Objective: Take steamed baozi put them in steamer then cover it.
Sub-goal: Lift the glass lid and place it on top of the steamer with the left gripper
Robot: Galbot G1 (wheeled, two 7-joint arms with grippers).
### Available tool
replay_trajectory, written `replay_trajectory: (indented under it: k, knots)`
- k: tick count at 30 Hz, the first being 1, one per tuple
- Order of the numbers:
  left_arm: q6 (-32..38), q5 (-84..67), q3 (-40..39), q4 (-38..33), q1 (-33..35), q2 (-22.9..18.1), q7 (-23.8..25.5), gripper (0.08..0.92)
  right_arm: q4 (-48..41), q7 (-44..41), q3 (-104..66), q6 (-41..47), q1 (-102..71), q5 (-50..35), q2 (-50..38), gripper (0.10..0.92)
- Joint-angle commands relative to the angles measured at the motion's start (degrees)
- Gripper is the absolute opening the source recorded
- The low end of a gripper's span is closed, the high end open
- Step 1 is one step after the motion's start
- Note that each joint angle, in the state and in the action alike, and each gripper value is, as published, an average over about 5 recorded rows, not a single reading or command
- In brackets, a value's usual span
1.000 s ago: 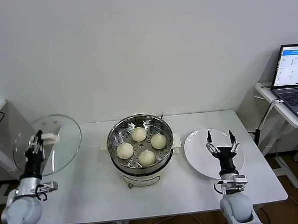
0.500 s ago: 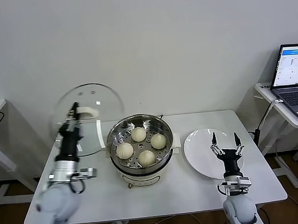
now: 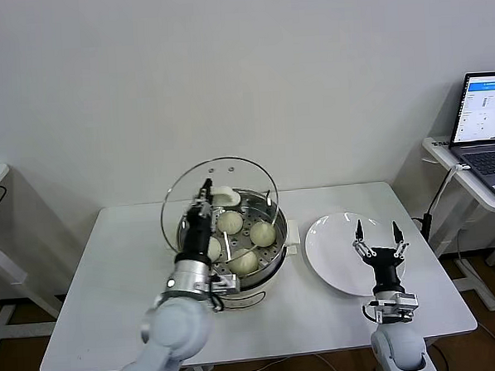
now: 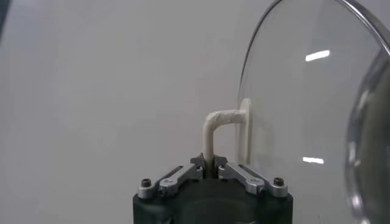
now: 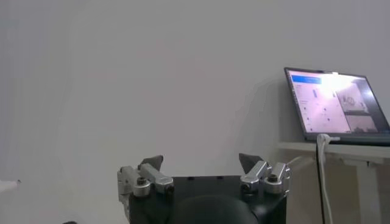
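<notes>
The cover (image 3: 220,205) is held on edge above the steamer (image 3: 234,240) — handle pinched by the left gripper (image 3: 204,193); the right gripper (image 3: 376,230) is spread, beside the steamer.

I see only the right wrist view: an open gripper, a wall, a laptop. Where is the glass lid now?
Observer: The left gripper is shut on the cream-white bar handle of the round clear glass lid and holds it tilted on edge over the shiny steel steamer pot.
Operator: Is the lid on the pot?
Observer: Not yet; it stands nearly upright above the rim.
Operator: Are the buns inside?
Observer: Yes, four cream-white round buns lie on the perforated tray.
Operator: Where is my gripper?
Observer: The right gripper hovers open over the flat white round plate.
</notes>
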State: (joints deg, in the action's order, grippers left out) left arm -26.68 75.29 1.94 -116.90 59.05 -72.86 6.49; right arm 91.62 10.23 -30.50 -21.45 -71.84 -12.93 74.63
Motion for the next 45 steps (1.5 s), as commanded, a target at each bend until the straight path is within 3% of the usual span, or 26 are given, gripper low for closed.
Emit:
replay_trajectory:
  k: [1,15,45]
  knots:
    - [-4.46,10.23,-7.64,8.08,-4.76,-3.14,8.24,0.186,-0.19,0.06,-0.25,1.14,0.06,0.34,0.32,0.823]
    - [-5.64,13.72,-8.24,9.17,-3.59,-5.22,10.76,0.186,-0.99,0.94,-0.24,1.2,0.98,1.43,1.11,0.823]
    - [-3.79,14.0,-4.47,11.33,-2.67,-7.76,9.29,0.186,-1.89,0.94,-0.36,0.41,1.41,1.97,1.34,0.823]
